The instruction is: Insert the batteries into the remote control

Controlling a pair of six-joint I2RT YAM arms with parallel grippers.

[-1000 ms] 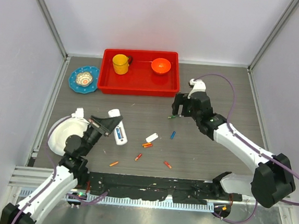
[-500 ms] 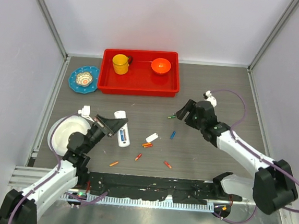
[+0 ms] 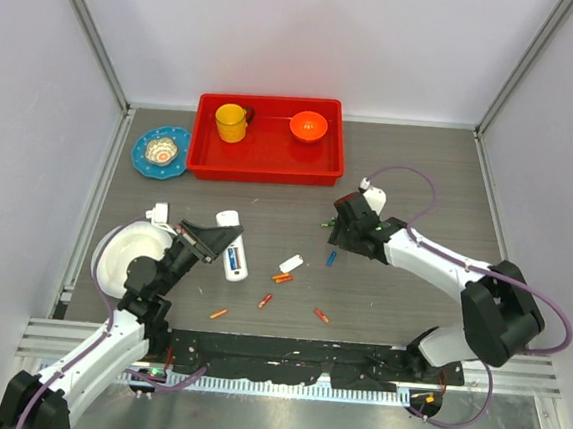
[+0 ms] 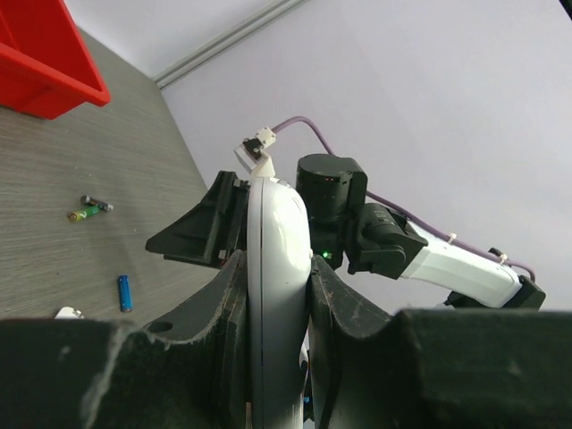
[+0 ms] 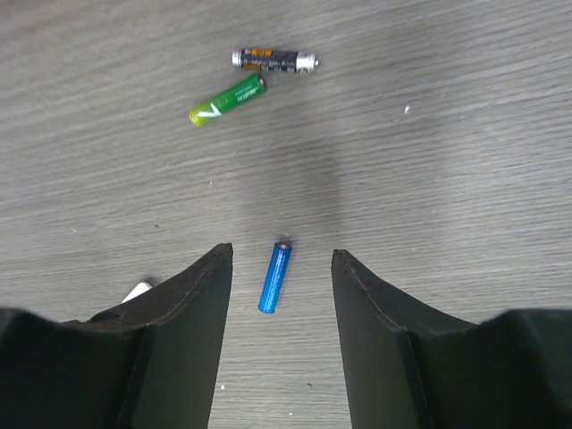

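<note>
Remote (image 4: 279, 223) is pinched edge-on between left gripper (image 4: 275, 268) fingers, presumably steadied for loading, while right gripper (image 5: 281, 259) fingers are spread, blue battery (image 5: 275, 277) centred between tips, apparently lined up for pickup.

Your two arms match. The left arm (image 3: 104, 347) and right arm (image 3: 442, 270) both wear smooth white shells on the long links, with chunky black round joints between them. The left pincer (image 3: 222, 235) and right pincer (image 5: 281, 255) are matt black, each with broad wedge-shaped fingers (image 5: 183, 340) that narrow to blunt tips; the finger faces look lightly scuffed. Just behind each pincer you have a small white plug (image 3: 372, 190), and from it a thin purple cable (image 3: 403, 169) leads off. A tiny green light (image 4: 329, 257) glows on the black wrist block behind the right pincer.
</note>
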